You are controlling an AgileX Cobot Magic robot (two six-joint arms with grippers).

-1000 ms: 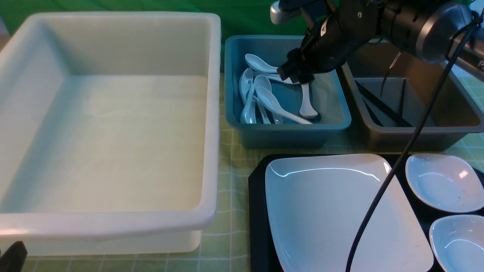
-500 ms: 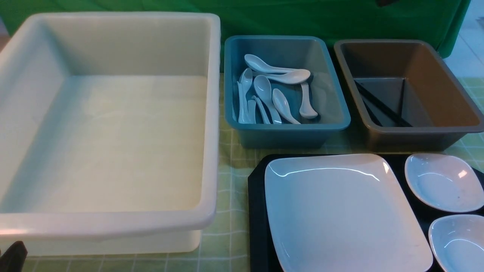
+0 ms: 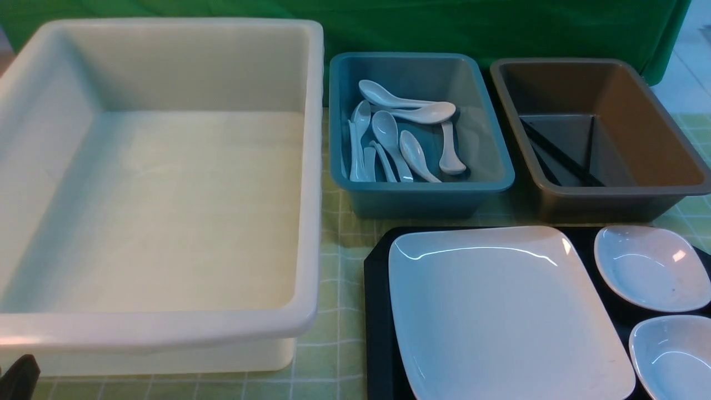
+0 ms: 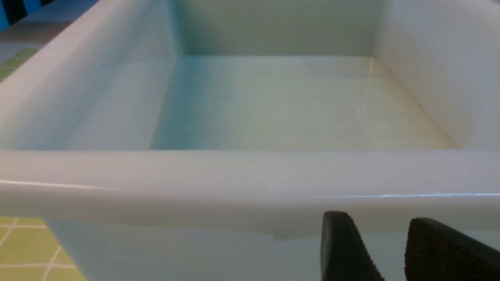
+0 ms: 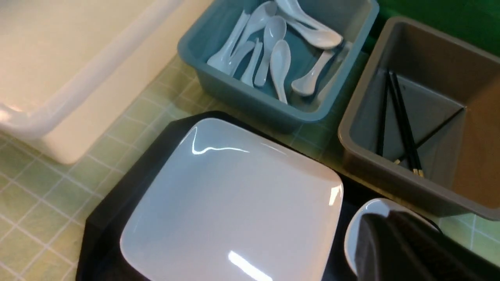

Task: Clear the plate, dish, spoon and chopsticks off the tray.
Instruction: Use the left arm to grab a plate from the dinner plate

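Green checked cloth: chopsticks (image 5: 403, 121) lie diagonally in brown bin (image 3: 611, 191), far-left to near-right; left gripper (image 4: 379, 230) parted, empty; right gripper (image 5: 386, 238) closed.

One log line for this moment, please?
plate, two dishes: on tray | spoons: blue bin | chopsticks: brown bin | left jaws open, right jaws shut

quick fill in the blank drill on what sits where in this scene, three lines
1. The blue bin holds white ___.
2. The brown bin holds black ___.
3. The big square plate rests on the black ___.
Missing words: spoons; chopsticks; tray.
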